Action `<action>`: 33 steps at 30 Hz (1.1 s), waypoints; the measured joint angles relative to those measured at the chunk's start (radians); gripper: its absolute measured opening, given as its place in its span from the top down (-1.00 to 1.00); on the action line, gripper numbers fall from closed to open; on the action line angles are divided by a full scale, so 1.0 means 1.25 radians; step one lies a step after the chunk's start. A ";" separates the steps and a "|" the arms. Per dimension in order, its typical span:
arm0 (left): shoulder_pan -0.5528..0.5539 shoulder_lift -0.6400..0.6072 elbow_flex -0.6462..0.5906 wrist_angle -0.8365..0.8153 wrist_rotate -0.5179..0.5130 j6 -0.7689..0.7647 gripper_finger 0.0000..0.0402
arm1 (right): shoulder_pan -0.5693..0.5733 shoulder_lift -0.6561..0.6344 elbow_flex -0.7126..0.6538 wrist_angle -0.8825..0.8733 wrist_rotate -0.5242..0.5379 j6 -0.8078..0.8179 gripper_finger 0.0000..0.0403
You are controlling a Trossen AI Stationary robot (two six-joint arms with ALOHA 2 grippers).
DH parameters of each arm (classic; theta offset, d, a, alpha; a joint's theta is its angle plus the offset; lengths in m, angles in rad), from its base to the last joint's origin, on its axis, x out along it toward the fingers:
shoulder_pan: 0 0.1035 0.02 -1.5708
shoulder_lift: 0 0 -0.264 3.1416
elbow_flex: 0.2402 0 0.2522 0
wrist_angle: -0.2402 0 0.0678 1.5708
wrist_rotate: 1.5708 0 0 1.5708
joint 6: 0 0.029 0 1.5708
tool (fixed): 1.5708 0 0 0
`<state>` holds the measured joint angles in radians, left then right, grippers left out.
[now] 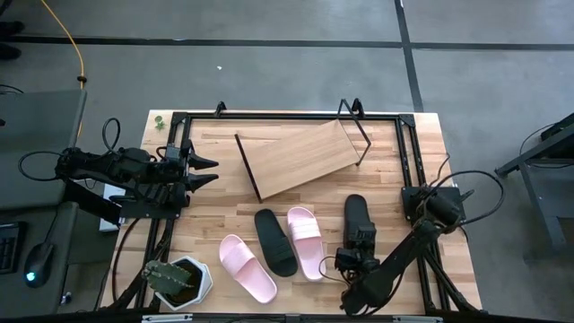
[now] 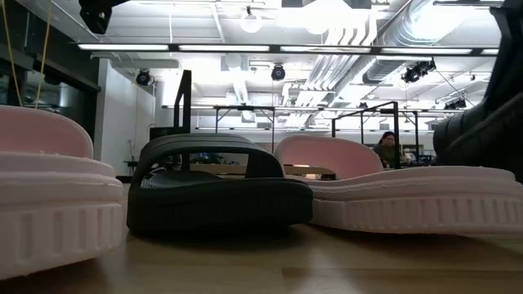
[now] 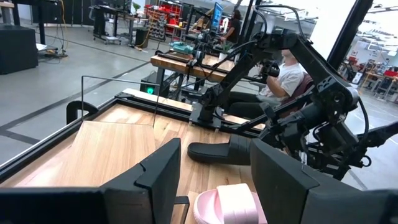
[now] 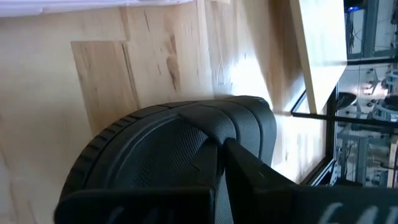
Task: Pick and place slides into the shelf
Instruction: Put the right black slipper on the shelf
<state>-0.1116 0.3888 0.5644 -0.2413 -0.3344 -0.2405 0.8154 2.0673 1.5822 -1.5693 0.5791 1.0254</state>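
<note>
The shelf [image 1: 300, 157], a slanted light-wood board on a black wire frame, stands at the table's far middle. Four slides lie near the table's near edge: a pink one [image 1: 248, 267], a black one [image 1: 275, 240], a second pink one [image 1: 305, 240] and a second black one [image 1: 356, 215] on the right. My right gripper [image 1: 359, 242] is over this right black slide's near end and shut on it. My left gripper [image 1: 213, 171] hovers open at the table's left side, pointing toward the shelf [image 3: 112, 149]. My right gripper holds the right black slide [image 4: 168, 149] at its near end, coming from the table's near side and lying along the slide. One finger [image 4: 255, 171] rests on the textured top by the strap [image 4: 205, 127]. In the low view its ribbed side [image 2: 482, 126] shows tilted above the pink slide.
A potted plant in a white pot [image 1: 179, 280] stands at the near left corner. Black frame rails [image 1: 408, 152] run along the table's left, right and far sides. A seated person [image 3: 289, 74] is in the room beyond the table. Bare wood lies between the shelf and the slides.
</note>
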 joint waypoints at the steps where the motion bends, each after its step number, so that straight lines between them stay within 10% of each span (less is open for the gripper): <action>1: 0.000 0.000 0.000 0.000 0.000 0.000 0.12 | -0.002 -0.003 0.000 0.000 0.004 -0.008 1.00; 33: 0.000 0.000 0.000 -0.001 0.000 0.000 0.12 | -0.041 -0.183 0.000 0.001 0.134 -0.220 1.00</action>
<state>-0.1116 0.3886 0.5644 -0.2428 -0.3344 -0.2405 0.7641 1.8380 1.5826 -1.5675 0.7463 0.7509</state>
